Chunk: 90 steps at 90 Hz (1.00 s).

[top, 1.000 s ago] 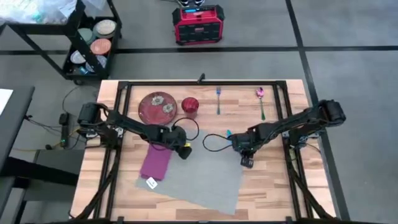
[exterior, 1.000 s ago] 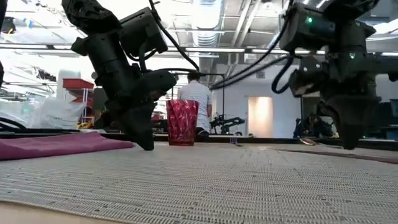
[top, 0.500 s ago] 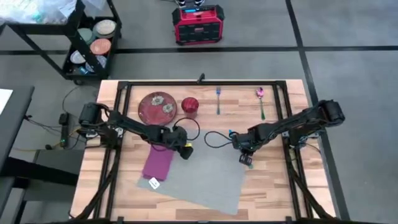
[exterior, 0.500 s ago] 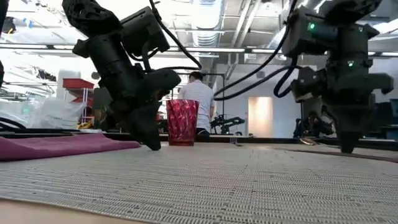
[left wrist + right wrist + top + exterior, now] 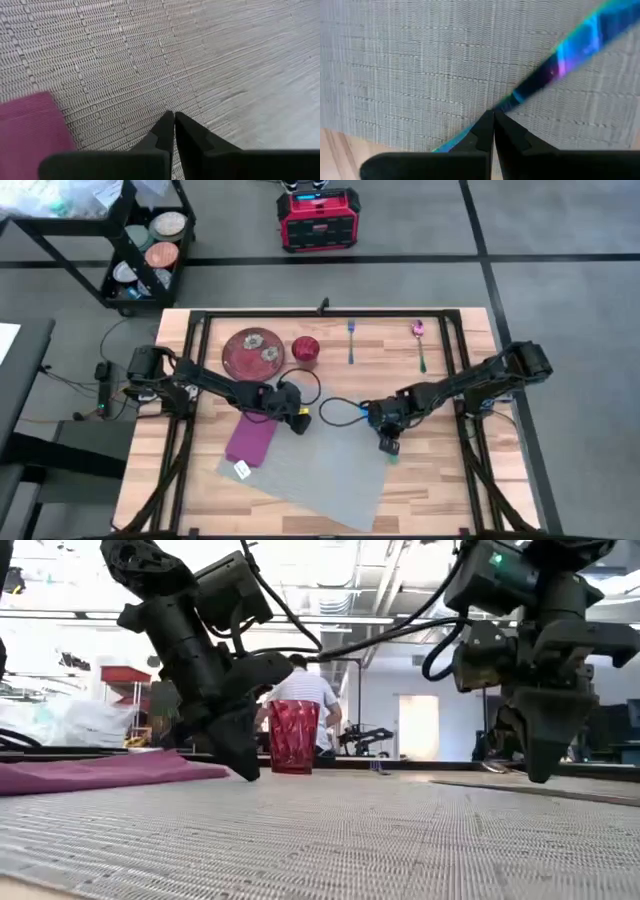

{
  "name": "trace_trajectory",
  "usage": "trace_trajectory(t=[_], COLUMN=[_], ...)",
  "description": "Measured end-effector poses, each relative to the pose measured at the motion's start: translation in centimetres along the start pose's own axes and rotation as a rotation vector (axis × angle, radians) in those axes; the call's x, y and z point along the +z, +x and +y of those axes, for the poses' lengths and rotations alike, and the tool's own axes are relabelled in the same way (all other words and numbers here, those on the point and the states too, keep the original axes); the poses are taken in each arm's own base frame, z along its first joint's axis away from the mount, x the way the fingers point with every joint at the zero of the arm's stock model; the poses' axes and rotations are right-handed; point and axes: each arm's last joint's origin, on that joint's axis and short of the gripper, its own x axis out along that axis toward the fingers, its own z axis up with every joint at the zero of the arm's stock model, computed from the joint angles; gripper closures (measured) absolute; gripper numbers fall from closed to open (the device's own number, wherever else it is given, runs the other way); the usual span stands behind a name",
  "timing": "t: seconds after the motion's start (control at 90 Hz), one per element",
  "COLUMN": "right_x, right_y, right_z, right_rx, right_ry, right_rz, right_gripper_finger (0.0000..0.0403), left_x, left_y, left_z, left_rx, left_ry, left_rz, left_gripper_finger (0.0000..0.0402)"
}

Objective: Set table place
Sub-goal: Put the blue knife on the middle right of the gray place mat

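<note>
The grey placemat (image 5: 320,470) lies askew on the wooden table (image 5: 430,480), and a magenta napkin (image 5: 250,440) overlaps its left edge. My left gripper (image 5: 298,423) stands shut with its tips at the mat's far left corner, beside the napkin (image 5: 25,130). At the mat's far right corner, my right gripper (image 5: 388,446) is shut on an iridescent blue piece of cutlery (image 5: 560,65). The plate (image 5: 252,352), red cup (image 5: 305,350), fork (image 5: 352,340) and spoon (image 5: 420,345) rest along the far side of the table. My left gripper sets its shut fingertips (image 5: 167,125) on the placemat's weave (image 5: 172,102) near the far left corner, slanting down from the left. They pinch no cloth. My right gripper pinches the blue cutlery piece partway along its length (image 5: 517,95), between its fingertips. The fingers point down and lie across it. It runs just over the placemat (image 5: 420,60); whether it rests on the mat I cannot tell.
A black frame rail (image 5: 330,313) borders the far edge of the table. Bare wood (image 5: 440,410) shows to the right of the mat. Off the table stand a black shelf cart with dishes (image 5: 150,250) and a red case (image 5: 318,218). A person (image 5: 305,690) stands behind the cup.
My right gripper has gone toward the table's left edge and a little toward the near edge with the blue cutlery piece, staying shut and low over the mat's far right corner.
</note>
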Motion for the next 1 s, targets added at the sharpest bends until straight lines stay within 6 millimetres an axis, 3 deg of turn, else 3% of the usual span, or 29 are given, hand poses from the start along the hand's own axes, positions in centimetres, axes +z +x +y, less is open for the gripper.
trace_trajectory(t=[0.156,0.256,0.4,0.822,1.0], right_x=[-1.2,-2.3,-2.4,-1.8,-3.4], right_y=[-0.1,-0.2,0.4,0.6,0.6], right_z=[0.0,1.0,2.3,2.9,3.1], right_rx=[-0.024,-0.069,-0.041,0.005,-0.067], right_ry=[0.107,0.096,0.069,0.043,0.143], right_rz=[0.119,0.145,0.103,0.040,0.144], right_gripper_finger=[0.0403,0.0403,0.0403,0.0403,0.0403], left_x=[0.0,0.0,0.0,0.1,0.1], left_y=[0.0,0.0,0.0,-0.1,-0.1], left_z=[0.0,0.0,0.0,-0.1,-0.1], left_rx=[-0.001,-0.001,-0.001,-0.004,-0.004], left_ry=[0.012,0.013,0.013,0.012,0.034], left_rz=[-0.001,-0.001,-0.003,-0.005,-0.008], left_gripper_finger=[0.0402,0.0402,0.0402,0.0402,0.0402])
